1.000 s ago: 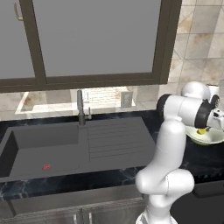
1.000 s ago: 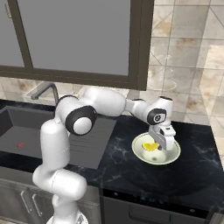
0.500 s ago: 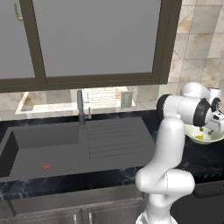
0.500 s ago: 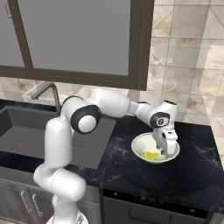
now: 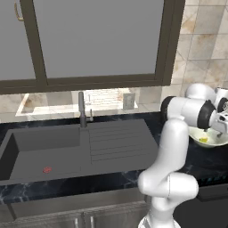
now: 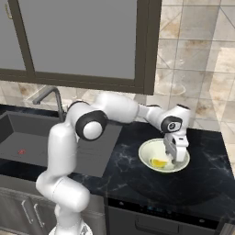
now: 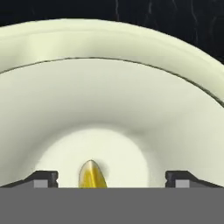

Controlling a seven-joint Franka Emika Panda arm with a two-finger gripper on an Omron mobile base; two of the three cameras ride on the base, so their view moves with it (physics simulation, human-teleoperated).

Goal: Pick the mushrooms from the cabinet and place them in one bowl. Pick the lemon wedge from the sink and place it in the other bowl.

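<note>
The lemon wedge [image 6: 159, 162] lies on the floor of the glossy cream-white bowl [image 6: 147, 149], which stands on the dark counter right of the sink [image 6: 18, 137]. My gripper [image 6: 173, 158] hangs just over the bowl's right half, open, with nothing between its fingers. In the hand view the lemon wedge [image 7: 92, 174] lies loose between the two spread fingertips [image 7: 43, 178], apart from both, on the bowl's pale floor [image 7: 109, 87]. From the left base view the bowl [image 5: 213, 141] and the lemon wedge [image 5: 204, 140] sit behind my forearm. The mushrooms are out of view.
The dark sink basin [image 5: 53, 151] has a ribbed drainboard [image 5: 118, 142], a slim faucet [image 5: 82, 109] and a small red mark [image 5: 46, 169] on its floor. Dark-framed frosted panes [image 5: 98, 40] hang above the counter. Black marble counter [image 6: 206, 179] spreads around the bowl.
The jaws have gone from shut on the lemon wedge to wide open, and the wedge now rests free in the bowl. The hand stayed over the bowl.
</note>
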